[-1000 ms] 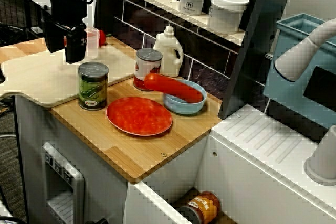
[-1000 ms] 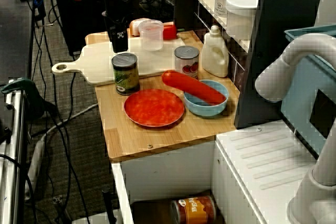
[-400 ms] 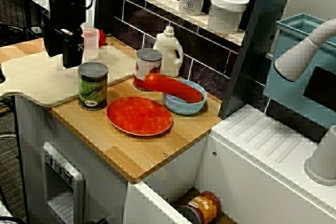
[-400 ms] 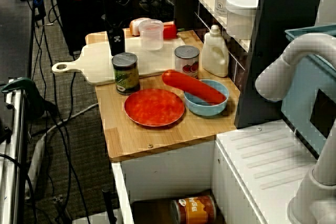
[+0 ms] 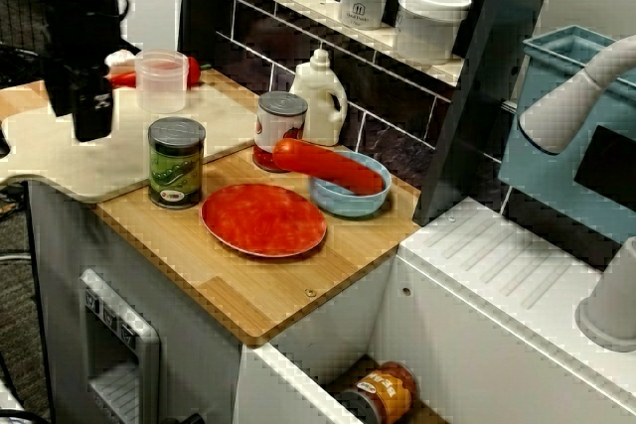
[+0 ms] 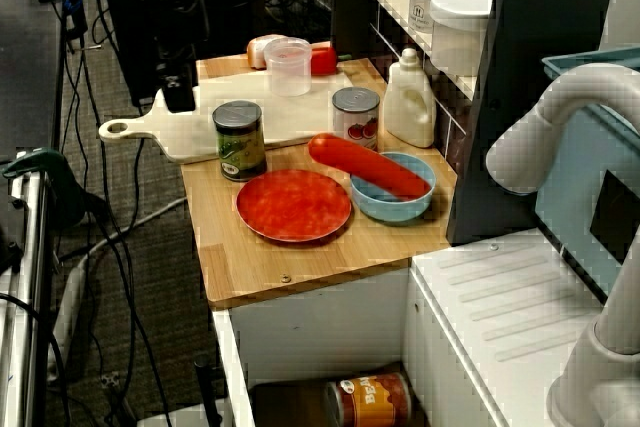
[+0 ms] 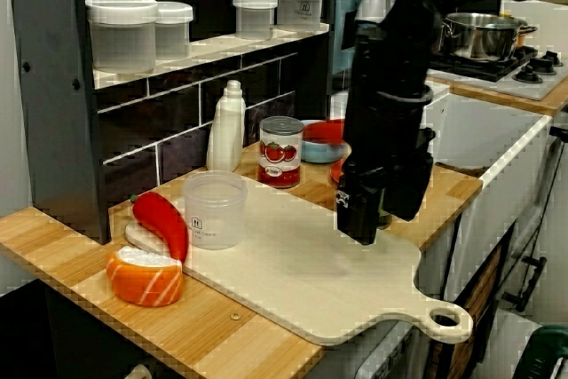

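Gripper (image 5: 91,126) hovers over board (image 7: 293,286); open. Green can (image 5: 176,162) near, cup (image 5: 161,80) on board.

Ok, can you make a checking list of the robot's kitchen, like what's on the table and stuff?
Surface: wooden counter with a pale cutting board on it.
Job's things: cutting board under the gripper; clear cup on the board and green can at its edge, both upright.
Clutter: red plate, red sausage lying across a blue bowl, tomato can, white bottle, orange fish piece, red pepper.
Grippers: gripper low over the board, nothing seen in it; open.
Cables: cables trail on the floor beside the counter.
Surroundings: jars on the shelf, a can under the counter, a pot on the stove.
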Robot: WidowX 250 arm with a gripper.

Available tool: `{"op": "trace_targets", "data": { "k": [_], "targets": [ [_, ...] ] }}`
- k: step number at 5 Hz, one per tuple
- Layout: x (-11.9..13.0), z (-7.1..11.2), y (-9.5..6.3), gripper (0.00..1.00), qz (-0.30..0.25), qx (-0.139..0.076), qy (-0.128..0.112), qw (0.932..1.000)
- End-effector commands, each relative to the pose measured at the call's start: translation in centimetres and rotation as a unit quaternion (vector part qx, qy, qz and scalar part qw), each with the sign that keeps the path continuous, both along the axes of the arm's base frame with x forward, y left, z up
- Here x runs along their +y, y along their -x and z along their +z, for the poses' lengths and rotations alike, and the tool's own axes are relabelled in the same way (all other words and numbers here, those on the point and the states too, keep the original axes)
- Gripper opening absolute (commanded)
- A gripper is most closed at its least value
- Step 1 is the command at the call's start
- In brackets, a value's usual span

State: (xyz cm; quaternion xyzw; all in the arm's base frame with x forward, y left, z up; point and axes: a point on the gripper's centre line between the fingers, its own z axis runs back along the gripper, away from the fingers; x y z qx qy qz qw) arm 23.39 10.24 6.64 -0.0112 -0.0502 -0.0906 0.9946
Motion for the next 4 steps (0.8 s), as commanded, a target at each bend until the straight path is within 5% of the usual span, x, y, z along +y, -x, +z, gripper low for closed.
{"op": "trace_targets", "data": {
  "k": [1, 4],
  "targets": [
    [-0.7, 0.8, 3.3, 1.0, -0.03, -0.043, -0.013, 0.9985],
    [-4.7, -0.5, 5.3, 1.0, -0.022, -0.048, -0.034, 0.998]
  ]
}}
